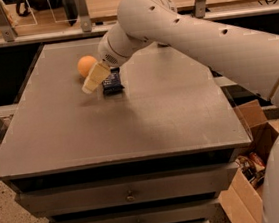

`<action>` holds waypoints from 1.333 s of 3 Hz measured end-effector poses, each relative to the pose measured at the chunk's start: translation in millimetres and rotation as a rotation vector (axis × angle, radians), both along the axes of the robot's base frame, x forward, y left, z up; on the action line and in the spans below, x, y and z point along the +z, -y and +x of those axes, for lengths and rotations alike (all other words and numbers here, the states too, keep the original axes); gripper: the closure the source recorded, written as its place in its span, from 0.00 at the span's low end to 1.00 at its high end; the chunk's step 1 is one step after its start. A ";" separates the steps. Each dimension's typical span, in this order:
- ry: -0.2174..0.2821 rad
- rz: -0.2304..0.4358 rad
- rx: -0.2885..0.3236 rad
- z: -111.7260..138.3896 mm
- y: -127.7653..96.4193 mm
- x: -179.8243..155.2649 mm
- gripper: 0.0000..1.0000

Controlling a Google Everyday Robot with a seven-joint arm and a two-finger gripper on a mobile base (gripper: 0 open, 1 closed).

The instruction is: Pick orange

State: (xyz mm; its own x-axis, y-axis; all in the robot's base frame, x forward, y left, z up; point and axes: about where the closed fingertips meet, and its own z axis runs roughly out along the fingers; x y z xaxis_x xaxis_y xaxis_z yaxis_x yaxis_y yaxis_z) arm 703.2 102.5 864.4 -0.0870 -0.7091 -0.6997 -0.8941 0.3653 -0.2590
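The orange is a small round orange fruit on the grey table, left of the middle, toward the back. My gripper hangs from the white arm that reaches in from the right. It is just in front of the orange and a little to its right, above the table. Its cream-coloured fingers point down to the left. A dark blue snack packet lies on the table right beside the gripper, to its right.
A rail with metal posts runs behind the table. An open cardboard box with clutter stands on the floor at the right. Drawers sit under the tabletop.
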 end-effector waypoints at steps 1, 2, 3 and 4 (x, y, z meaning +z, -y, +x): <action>-0.007 0.035 -0.018 8.3 -2.6 -5.6 0.00; -0.006 0.082 -0.028 18.1 -8.0 -8.5 0.00; -0.010 0.136 -0.014 25.5 -18.3 -10.7 0.00; -0.010 0.163 0.005 30.6 -30.0 -13.3 0.18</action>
State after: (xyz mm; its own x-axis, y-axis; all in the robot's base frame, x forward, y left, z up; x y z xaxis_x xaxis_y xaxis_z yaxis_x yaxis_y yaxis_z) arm 733.8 132.5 851.1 -0.0916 -0.5866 -0.8047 -0.8982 0.3976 -0.1876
